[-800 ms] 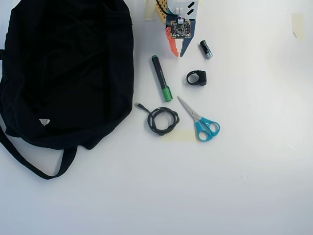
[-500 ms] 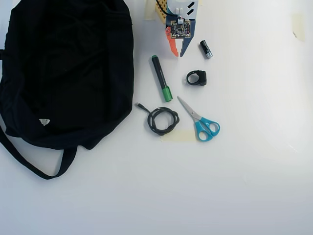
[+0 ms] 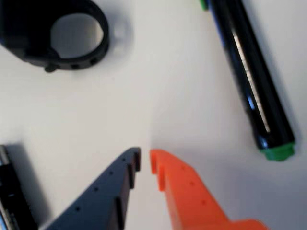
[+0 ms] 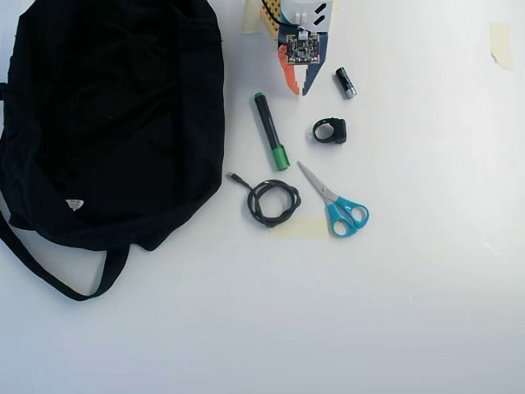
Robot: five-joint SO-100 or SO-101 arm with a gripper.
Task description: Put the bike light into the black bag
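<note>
The bike light [image 4: 330, 130], a small black body with a ring strap, lies on the white table right of centre; in the wrist view the bike light [image 3: 57, 36] fills the top left corner. The black bag [image 4: 111, 123] spreads over the left side, its white label [image 4: 75, 204] near the lower edge and its strap [image 4: 57, 275] looping below. My gripper [image 4: 299, 91] hangs at the top centre, up and to the left of the light, clear of it. In the wrist view the gripper [image 3: 145, 160] has its blue and orange fingertips almost touching, with nothing between them.
A black marker with a green cap [image 4: 270, 131] lies left of the light. A short black-and-silver cylinder [image 4: 345, 83] sits just right of the gripper. A coiled black cable [image 4: 271, 202] and blue-handled scissors [image 4: 338, 203] lie below. Tape pieces [image 4: 499, 41] mark the table.
</note>
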